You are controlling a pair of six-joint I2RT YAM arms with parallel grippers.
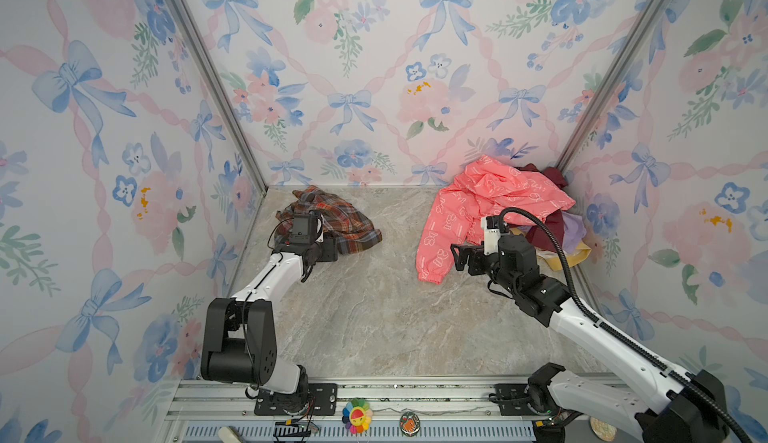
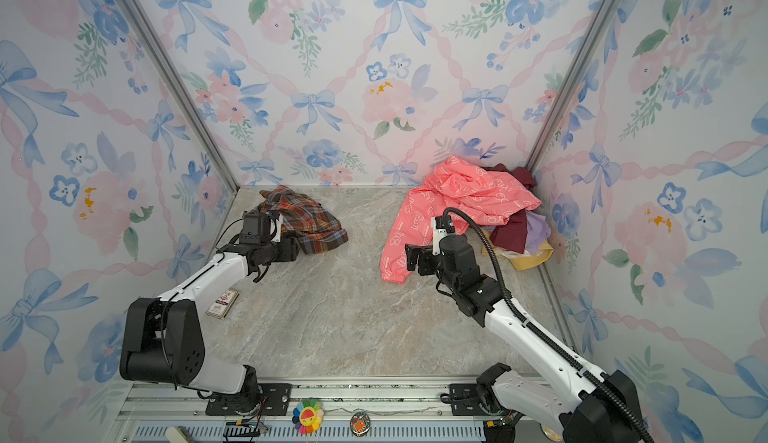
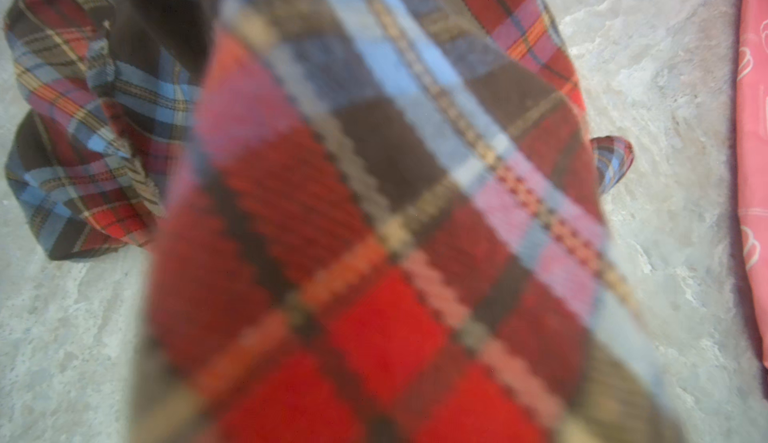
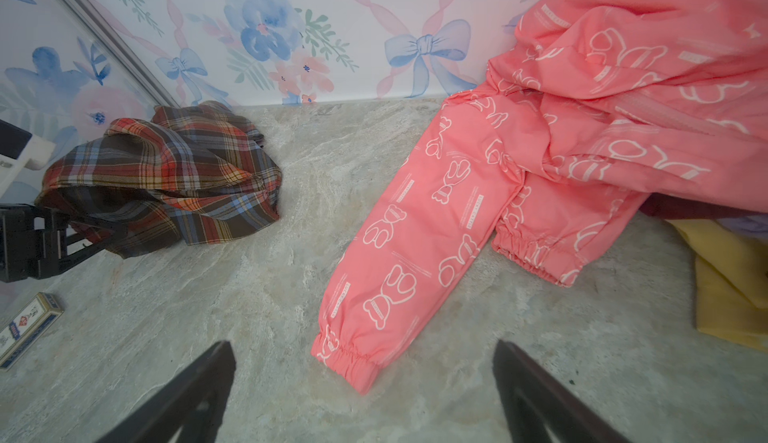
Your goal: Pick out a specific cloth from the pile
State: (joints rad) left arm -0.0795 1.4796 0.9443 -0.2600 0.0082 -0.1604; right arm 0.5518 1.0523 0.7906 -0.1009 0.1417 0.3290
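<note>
Both top views show the cloth at the far left of the tabletop, well apart from the pile in the far right corner, so the picking-out looks done. Left claw sits at the cloth's near edge, where fabric hides its jaws, so I cannot tell its grip; letting go may remain. Right claw hangs wide and empty beside the pile.
</note>
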